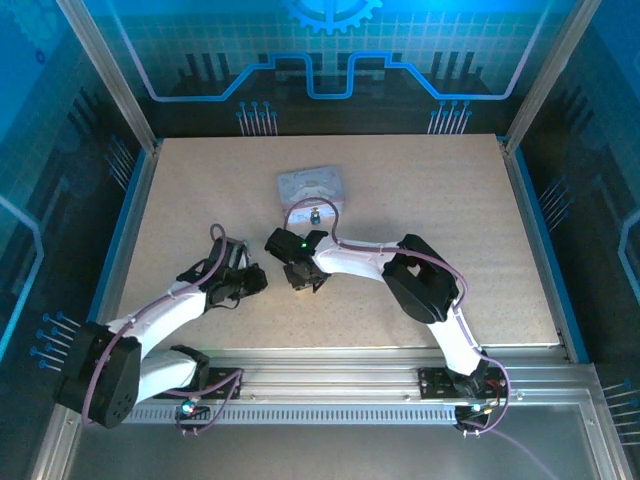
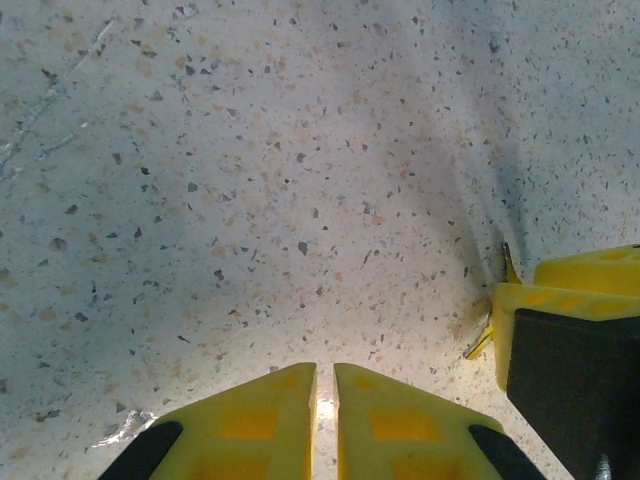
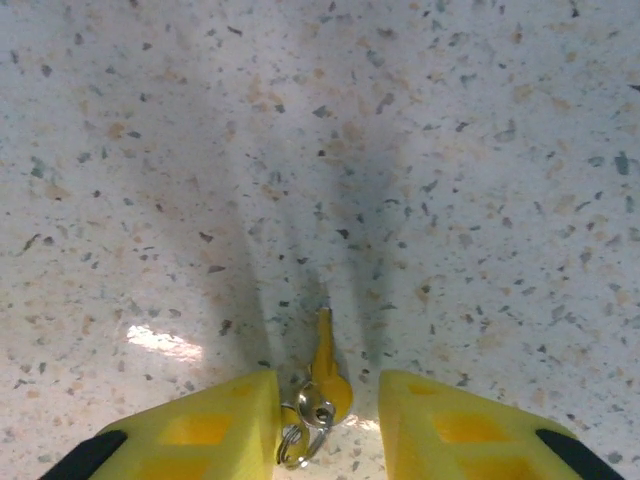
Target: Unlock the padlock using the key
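1. The speckled table [image 1: 430,200] carries everything; a flat, thin thing is hard to lift off it.
2. The silver tin [image 1: 310,184] is seen at the far middle.
3. The left gripper [image 2: 325,420] is held nearly closed and empty, beside the right one; a bump between them could be risked.
4. The right gripper [image 3: 328,398] is spread, lowered around the key.
5. The padlock [image 1: 314,214] is judged to lie just before the tin, unheld.
6. The key [image 3: 322,360] lies between the right fingers; if only its ring is pinched, it may dangle or be pushed away.
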Robot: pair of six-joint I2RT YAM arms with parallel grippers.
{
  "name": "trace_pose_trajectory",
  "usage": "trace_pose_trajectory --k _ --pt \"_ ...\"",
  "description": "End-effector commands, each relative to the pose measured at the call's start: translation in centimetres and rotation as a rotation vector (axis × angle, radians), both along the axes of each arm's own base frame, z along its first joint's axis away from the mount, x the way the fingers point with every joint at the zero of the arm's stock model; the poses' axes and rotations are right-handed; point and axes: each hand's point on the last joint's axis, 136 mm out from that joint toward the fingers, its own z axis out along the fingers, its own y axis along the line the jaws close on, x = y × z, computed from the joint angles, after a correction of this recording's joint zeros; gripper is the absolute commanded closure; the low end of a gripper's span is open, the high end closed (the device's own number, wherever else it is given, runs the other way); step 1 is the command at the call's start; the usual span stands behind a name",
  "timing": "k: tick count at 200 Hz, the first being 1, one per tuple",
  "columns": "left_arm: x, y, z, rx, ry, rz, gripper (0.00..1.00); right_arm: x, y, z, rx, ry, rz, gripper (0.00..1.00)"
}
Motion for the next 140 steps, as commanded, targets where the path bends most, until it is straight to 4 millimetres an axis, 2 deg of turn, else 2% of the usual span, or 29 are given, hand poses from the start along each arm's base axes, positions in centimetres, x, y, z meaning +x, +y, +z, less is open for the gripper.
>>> trace_pose_trajectory --k 1,65,104,140 --pt "-0.7 0.1 -0.1 0.001 -0.003 -0.028 0.87 -1.4 0.4 -1.4 -0.020 0.062 0.011 0.74" --pt "-0.8 0.5 0.3 0.004 -0.014 -0.023 0.86 -1.9 0.0 -0.9 -0.019 0.068 0.061 1.00" --pt "-0.9 0.8 0.9 -0.022 -0.029 -0.009 0.84 -1.6 0.1 -0.3 0.021 0.025 0.149 1.00" --pt "-0.6 0.7 2.2 -0.120 -0.062 0.022 0.79 -0.8 0.7 1.5 0.174 -0.018 0.197 1.00"
